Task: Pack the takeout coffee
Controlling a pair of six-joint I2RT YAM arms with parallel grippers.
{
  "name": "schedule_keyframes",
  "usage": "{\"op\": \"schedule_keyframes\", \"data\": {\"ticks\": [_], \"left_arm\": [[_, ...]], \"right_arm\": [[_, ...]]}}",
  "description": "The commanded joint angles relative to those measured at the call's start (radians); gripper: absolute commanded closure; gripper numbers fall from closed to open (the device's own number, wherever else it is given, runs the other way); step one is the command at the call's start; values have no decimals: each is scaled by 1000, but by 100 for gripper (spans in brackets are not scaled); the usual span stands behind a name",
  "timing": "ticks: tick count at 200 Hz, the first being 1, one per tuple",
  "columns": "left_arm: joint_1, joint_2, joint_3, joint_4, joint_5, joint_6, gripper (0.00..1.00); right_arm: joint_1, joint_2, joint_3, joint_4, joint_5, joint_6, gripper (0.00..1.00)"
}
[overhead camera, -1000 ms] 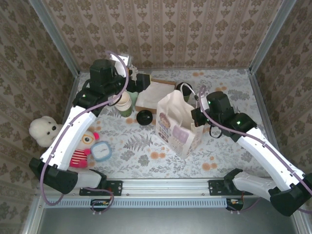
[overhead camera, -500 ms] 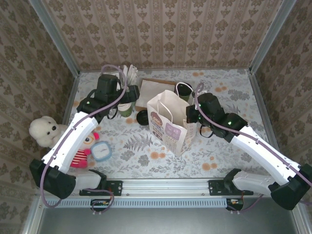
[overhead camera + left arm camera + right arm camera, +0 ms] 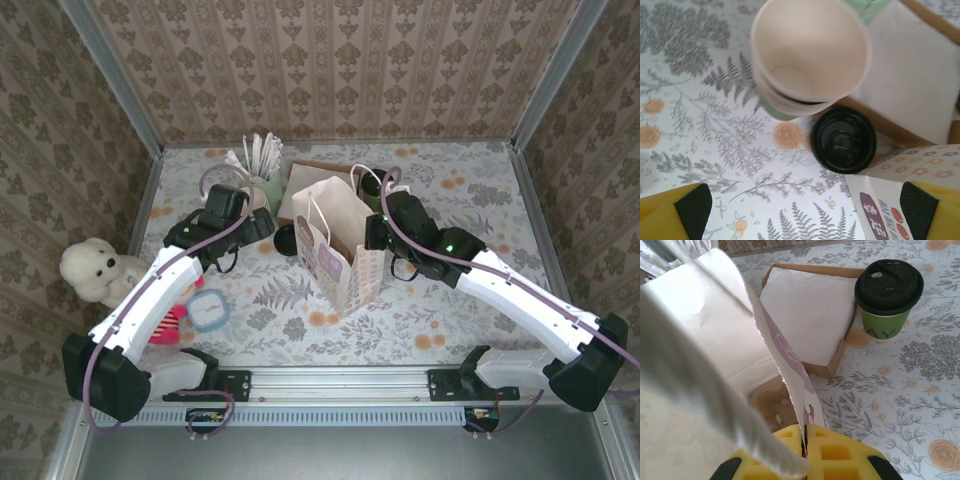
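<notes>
The takeout coffee (image 3: 888, 300), a small olive-green paper cup capped with a round black plastic lid, stands upright on the floral-patterned tablecloth (image 3: 920, 390). It is just beside the right edge of a shallow brown cardboard tray (image 3: 836, 360) lined with white paper, and outside the bag. The domed lid has a small sip hole near its rim, and dark lettering runs low on the cup's green side.

The right gripper (image 3: 804, 432) has its yellow fingers pressed together on the top edge of a white paper bag with a purple printed label (image 3: 335, 235), pinching one wall so that the mouth stands open.

The left gripper (image 3: 805, 205) hangs with its fingers spread wide and empty above a stack of lidless cream paper cups (image 3: 810, 55). A loose round black plastic lid (image 3: 843, 140) lies flat on the cloth near the stack.
</notes>
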Motion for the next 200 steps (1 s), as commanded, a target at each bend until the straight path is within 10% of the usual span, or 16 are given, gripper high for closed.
{"op": "schedule_keyframes", "data": {"ticks": [1,200], "left_arm": [[19,-28,-25,-9,-11,-57,0],[-125,221,-18,144,174,-190,0]], "right_arm": [[13,25,27,38,36,29,91],[21,18,10,53,71,47,88]]}}
